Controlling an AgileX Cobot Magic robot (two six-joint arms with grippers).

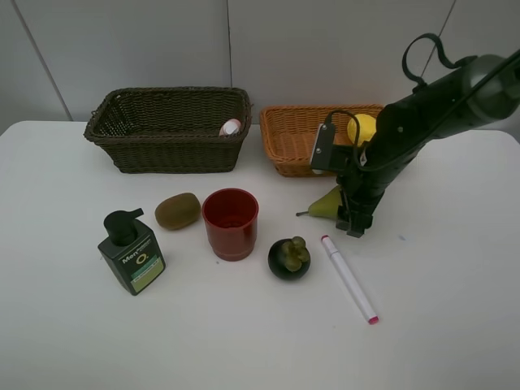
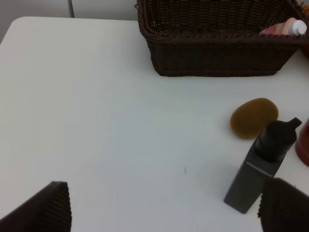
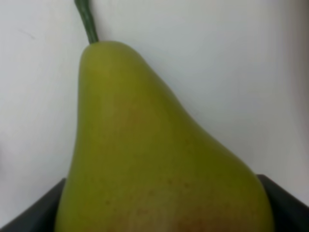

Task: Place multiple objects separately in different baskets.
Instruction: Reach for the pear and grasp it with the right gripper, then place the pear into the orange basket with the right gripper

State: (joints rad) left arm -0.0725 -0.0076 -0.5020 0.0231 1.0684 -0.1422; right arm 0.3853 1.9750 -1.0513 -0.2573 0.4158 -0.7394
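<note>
My right gripper [image 1: 354, 221] is low over the table with its jaws closed on the green-red pear [image 1: 327, 204], which fills the right wrist view [image 3: 159, 154]; a finger [image 3: 29, 212] shows at each lower corner. The lemon [image 1: 362, 127] lies in the orange-tan basket [image 1: 288, 138]. The pink bottle [image 1: 231, 127] lies in the dark basket [image 1: 162, 150]. The kiwi [image 1: 178, 210], red cup [image 1: 231, 223], mangosteen [image 1: 289, 257], marker [image 1: 349, 279] and pump bottle [image 1: 132, 252] are on the table. My left gripper [image 2: 164, 212] is open and empty, left of the pump bottle [image 2: 263, 164].
The two baskets stand side by side at the back of the white table. The left wrist view shows the dark basket [image 2: 212, 53], the pink bottle [image 2: 285, 26] and the kiwi [image 2: 254, 117]. The left arm is out of the exterior view.
</note>
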